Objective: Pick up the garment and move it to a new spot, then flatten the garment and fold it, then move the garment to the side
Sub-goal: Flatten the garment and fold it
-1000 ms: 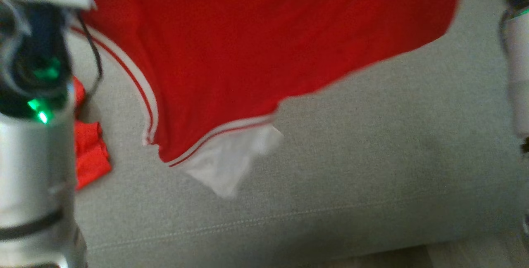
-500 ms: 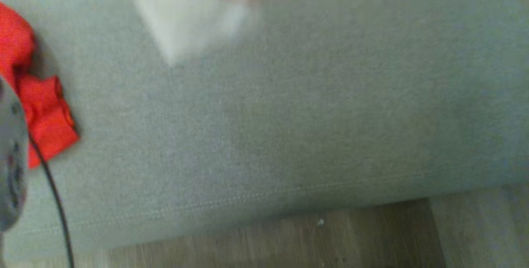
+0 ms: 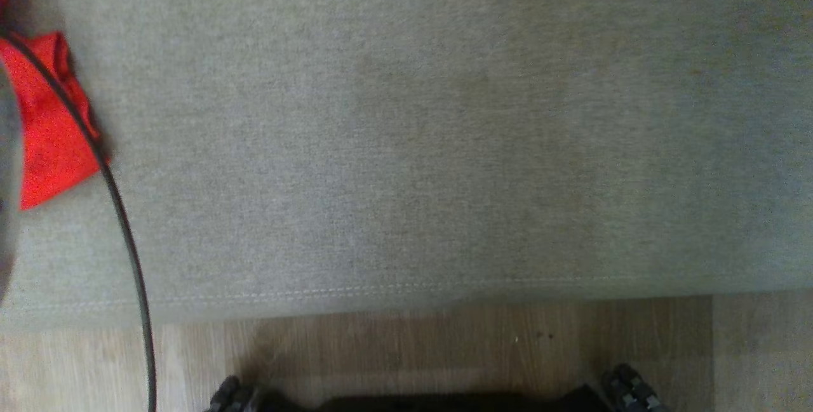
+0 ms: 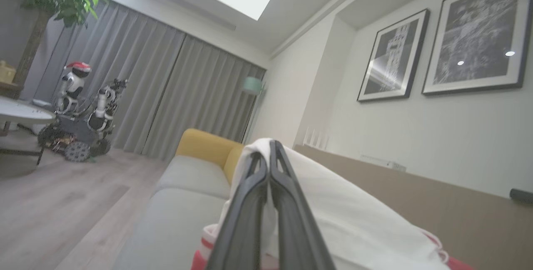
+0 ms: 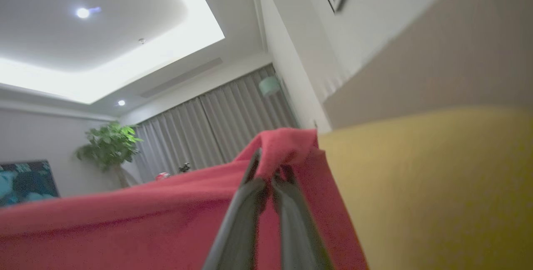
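Note:
The garment is red with white panels and red-and-white trim. In the head view a separate crumpled red garment (image 3: pixel 44 132) lies on the grey sofa seat (image 3: pixel 406 113) at the far left. In the left wrist view my left gripper (image 4: pixel 266 147) is shut on a white fold of the garment (image 4: pixel 341 216), which drapes over its fingers. Seen from the right wrist, my right gripper (image 5: pixel 270 166) is shut on a red edge of the garment (image 5: pixel 125 224), and the cloth hangs away to the left.
A black cable (image 3: pixel 127 228) curves down past the red cloth. Wooden floor (image 3: pixel 444 348) runs below the sofa's front seam, with my base's wheels (image 3: pixel 232 396) at the bottom. A yellow cushion (image 5: pixel 437 187) is close on the right; another robot (image 4: pixel 79 116) stands by the curtains.
The head camera has swung down toward the sofa's front edge. The spread red body and white panel have left through the top; floor and my base now show.

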